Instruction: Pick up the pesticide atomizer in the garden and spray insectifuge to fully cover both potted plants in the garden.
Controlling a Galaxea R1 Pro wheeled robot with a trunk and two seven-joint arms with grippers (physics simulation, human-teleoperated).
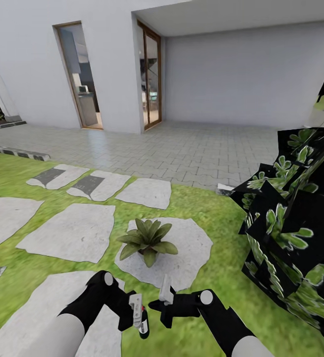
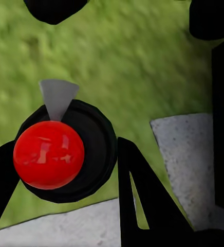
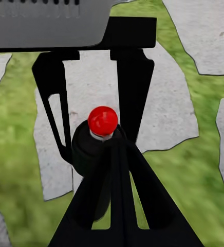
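The pesticide atomizer (image 1: pixel 143 322), a small dark bottle with a red cap, sits low in the head view between the two arms, over the edge of a stone slab (image 1: pixel 58 307) and the lawn (image 1: pixel 216 218). The left claw (image 1: pixel 138 313) is clenched on it: in the left wrist view its dark fingers (image 2: pixel 143 200) flank the black body beneath the red cap (image 2: pixel 49 154). The right claw (image 1: pixel 165 303) is just beside the bottle; in the right wrist view its fingers (image 3: pixel 119 206) converge below the cap (image 3: pixel 103 120), and whether they grip cannot be told.

One potted plant (image 1: pixel 148 240) stands on a pale slab (image 1: pixel 191 248) just ahead of the claws, nothing between. Its pot is mostly hidden by the leaves.

A dark, blocky shrub (image 1: pixel 296 223) is cut off at the frame edge on the right. Grey paving (image 1: pixel 182 148) and a white house wall (image 1: pixel 241 74) with glazed doors (image 1: pixel 149 74) lie beyond.
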